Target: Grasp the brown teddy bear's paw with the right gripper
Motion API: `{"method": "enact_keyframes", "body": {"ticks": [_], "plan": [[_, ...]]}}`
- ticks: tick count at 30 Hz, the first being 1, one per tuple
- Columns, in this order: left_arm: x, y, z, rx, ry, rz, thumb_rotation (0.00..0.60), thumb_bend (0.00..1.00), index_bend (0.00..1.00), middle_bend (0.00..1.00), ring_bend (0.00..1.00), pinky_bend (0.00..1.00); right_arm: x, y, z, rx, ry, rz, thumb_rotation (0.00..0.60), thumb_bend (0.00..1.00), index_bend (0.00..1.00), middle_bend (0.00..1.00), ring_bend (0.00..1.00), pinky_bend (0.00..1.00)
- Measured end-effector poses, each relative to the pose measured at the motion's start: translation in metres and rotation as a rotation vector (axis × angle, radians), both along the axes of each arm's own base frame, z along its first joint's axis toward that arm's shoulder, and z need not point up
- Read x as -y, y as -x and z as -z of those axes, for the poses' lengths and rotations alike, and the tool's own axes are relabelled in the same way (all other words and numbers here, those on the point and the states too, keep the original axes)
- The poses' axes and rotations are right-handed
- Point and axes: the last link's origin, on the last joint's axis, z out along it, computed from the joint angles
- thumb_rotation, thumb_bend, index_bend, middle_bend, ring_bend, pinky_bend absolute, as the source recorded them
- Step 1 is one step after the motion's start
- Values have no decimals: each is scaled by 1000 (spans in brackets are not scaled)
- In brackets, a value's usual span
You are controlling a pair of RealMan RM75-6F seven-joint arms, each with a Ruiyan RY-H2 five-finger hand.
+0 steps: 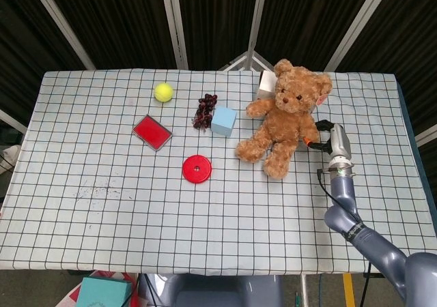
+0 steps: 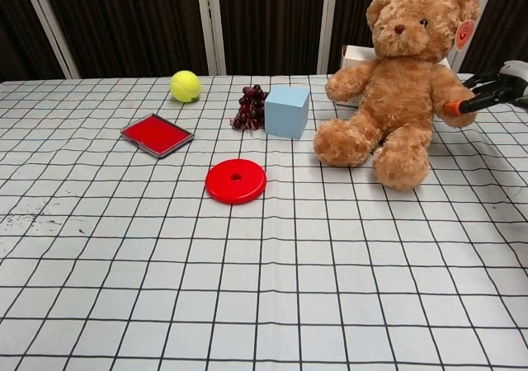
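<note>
The bear sits right of centre, leaning right — its paw pinched by the right hand at the right edge. Blue cube, grapes and red disc lie left, apart.

My teddy bear is brown and fuzzy, with soft, fluffy fur. The tabletop wears a thin white cloth with black lines, a bit wrinkly. The ball looks yellow and felty. The red ring is smooth, shiny plastic. The blue block looks smooth and dull. My right hand is grey metal and black plastic, with orange tips.
</note>
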Motion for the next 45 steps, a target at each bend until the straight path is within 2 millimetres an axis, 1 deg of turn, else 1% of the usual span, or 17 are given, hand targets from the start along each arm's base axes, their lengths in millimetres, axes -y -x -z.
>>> {"method": "enact_keyframes", "body": {"ticks": [7, 16, 26, 34, 41, 45], "plan": [[-1, 0, 1, -4, 6, -4, 600, 204, 282, 133, 59, 192, 4, -6, -6, -4, 17, -19, 600, 305, 492, 505, 299, 0], [0, 0, 0, -1, 2, -3, 600, 204, 283, 133, 59, 192, -2, 5, 1, 6, -9, 14, 600, 305, 492, 505, 299, 0], [-1, 0, 1, -3, 7, -5, 600, 204, 283, 133, 59, 192, 4, -5, -9, 4, 22, -19, 600, 306, 492, 505, 299, 0], [0, 0, 1, -1, 6, -2, 600, 204, 284, 133, 59, 192, -2, 6, -1, -1, -8, 12, 600, 305, 492, 505, 300, 0], [-1, 0, 1, 1, 10, -3, 600, 204, 285, 133, 59, 192, 3, -4, -8, 2, 14, -13, 600, 305, 492, 504, 299, 0], [-1, 1, 1, 2, 8, -2, 600, 204, 285, 133, 59, 192, 3, -8, -8, 0, 11, -21, 600, 307, 491, 505, 299, 0]]}}
